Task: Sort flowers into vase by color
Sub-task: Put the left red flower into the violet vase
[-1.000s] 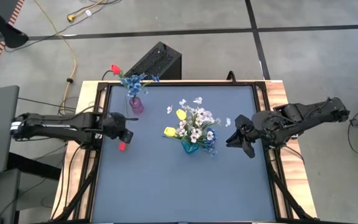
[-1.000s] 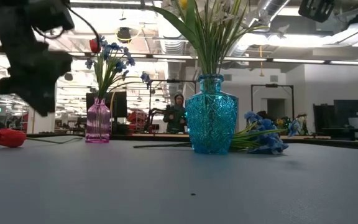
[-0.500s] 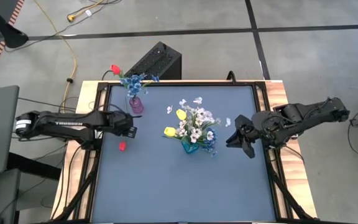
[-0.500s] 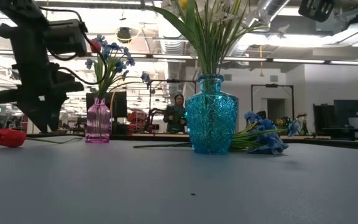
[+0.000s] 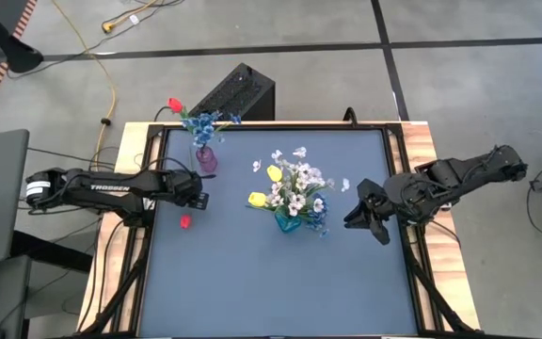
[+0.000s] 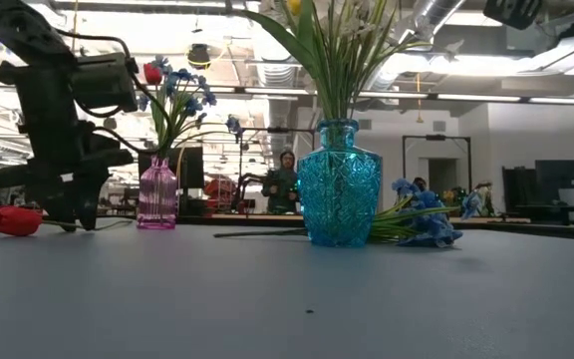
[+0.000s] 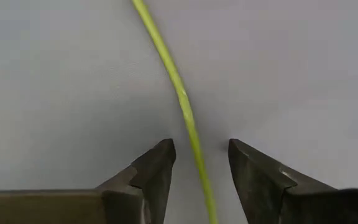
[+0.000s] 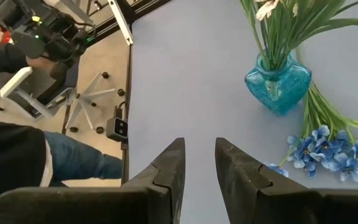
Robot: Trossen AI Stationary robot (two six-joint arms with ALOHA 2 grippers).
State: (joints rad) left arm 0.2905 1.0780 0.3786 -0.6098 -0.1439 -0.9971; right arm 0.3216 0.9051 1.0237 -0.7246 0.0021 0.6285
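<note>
1. Nearest the front edge, the grey table point(image 5: 280, 282) lies bare across its whole width, with open room for moving.
2. The red tulip point(image 5: 185, 222) lies flat near the table's left edge. Its head points toward the front, and its thin green stem point(image 7: 182, 102) runs back toward the left gripper.
3. The left gripper point(image 5: 200, 200) is low over the table. Its fingers point(image 7: 151, 174) stand apart on either side of the stem, not pinching it.
4. The pink vase point(image 5: 206, 158) stands just behind that gripper and holds blue sprigs and a red tulip.
5. At mid-table the blue glass vase point(image 5: 288, 222) holds white sprigs and yellow tulips point(image 5: 258, 199). A blue sprig point(image 6: 422, 221) lies flat beside it, toward the right.
6. The right gripper point(image 5: 365, 215) waits near the right edge, its fingers parted and holding nothing.
7. Beyond the table, a person point(image 6: 285, 184) sits in the room.
</note>
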